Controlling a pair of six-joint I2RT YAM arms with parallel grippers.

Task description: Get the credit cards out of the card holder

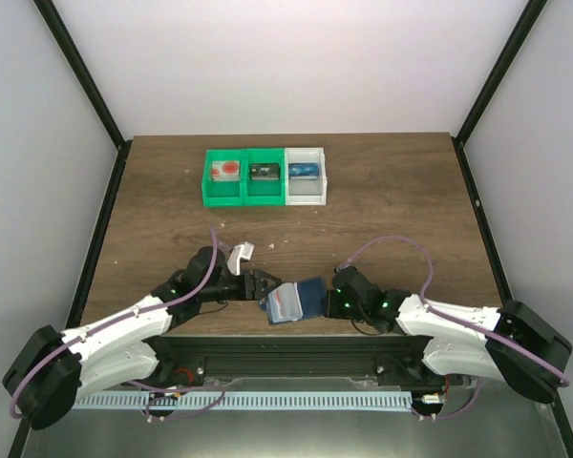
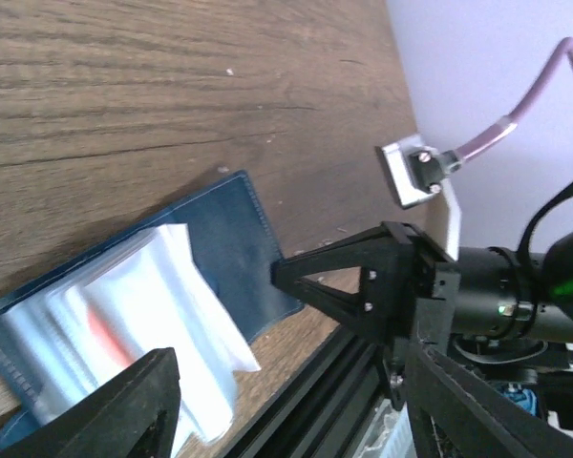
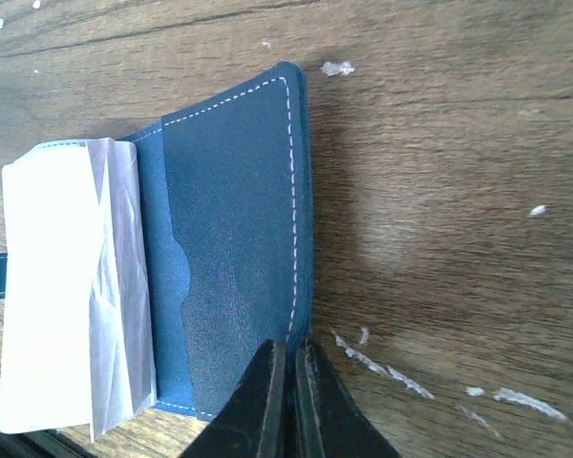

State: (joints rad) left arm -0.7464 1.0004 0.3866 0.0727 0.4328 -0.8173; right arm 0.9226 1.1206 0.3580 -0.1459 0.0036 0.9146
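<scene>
On dark wood table [image 1: 392, 219] between white walls [image 1: 286, 67], card holder [image 3: 229, 219], right fingers [image 3: 263, 410] pinching it, left fingers [image 2: 124, 405] wide.

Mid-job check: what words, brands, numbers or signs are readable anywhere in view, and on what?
No text can be read.
card holder: plain, stitching only.
credit cards in its sleeves: red mark, blurred.
red-circle card, black item, blue item in the bins: markings too small.

Open card holder [image 1: 296, 301] lies near the table's [image 1: 392, 191] front edge.
</scene>
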